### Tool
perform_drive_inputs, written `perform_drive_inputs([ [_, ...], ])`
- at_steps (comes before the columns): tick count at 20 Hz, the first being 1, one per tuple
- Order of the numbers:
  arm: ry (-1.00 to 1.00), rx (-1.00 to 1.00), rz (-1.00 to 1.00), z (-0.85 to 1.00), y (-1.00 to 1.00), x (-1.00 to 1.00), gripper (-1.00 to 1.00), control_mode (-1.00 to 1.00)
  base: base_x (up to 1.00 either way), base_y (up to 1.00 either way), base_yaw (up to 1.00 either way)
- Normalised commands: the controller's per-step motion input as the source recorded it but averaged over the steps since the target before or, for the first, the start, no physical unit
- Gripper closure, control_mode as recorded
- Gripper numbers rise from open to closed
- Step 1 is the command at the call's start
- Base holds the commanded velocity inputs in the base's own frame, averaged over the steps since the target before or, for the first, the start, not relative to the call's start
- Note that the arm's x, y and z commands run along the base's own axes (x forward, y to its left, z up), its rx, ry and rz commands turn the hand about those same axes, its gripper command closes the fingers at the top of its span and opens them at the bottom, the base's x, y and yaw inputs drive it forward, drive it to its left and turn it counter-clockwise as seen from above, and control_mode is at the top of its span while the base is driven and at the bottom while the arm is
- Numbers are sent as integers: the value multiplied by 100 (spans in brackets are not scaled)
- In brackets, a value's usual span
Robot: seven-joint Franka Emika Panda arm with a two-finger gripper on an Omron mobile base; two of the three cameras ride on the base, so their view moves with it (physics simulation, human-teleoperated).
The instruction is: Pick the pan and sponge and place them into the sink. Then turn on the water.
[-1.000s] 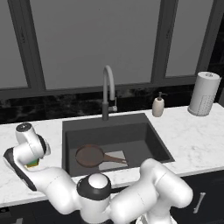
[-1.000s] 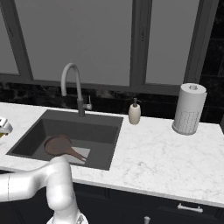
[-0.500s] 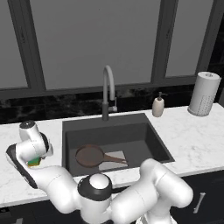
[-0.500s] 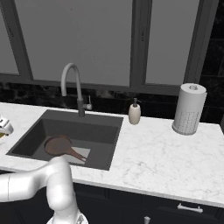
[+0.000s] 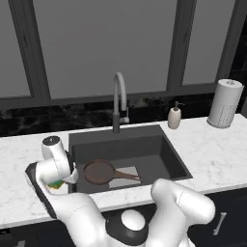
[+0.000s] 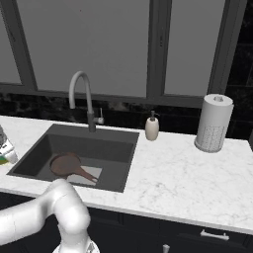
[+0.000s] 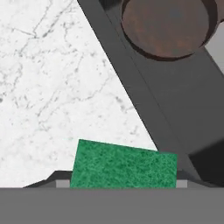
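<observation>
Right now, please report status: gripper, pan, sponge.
Gripper holding sponge. Pan already in sink. Sponge held above counter beside sink. No obstruction seen.

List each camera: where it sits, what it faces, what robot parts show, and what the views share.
Left base view: behind the arm's left, facing the sink; arm across the bottom, hand holding the sponge.
Right base view: behind its right, facing the same sink; elbow lower left.
Hand view: on the hand, looking down at the sponge.
All three show the pan.

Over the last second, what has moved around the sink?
The hand has carried the sponge over the counter left of the sink toward the basin, its jaws closed around it. The sponge is lifted. The pan stays in the basin; faucet unchanged.
</observation>
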Motion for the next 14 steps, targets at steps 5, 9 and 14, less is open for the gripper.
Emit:
perform_drive_inputs([
  [5, -3, 0, -33, 16, -98, -22, 100, -100, 0, 0, 0],
  [9, -4, 0, -22, 20, -100, 0, 100, -100, 0, 0, 0],
  [14, -1, 0, -17, 21, -99, 6, 100, -100, 0, 0, 0],
])
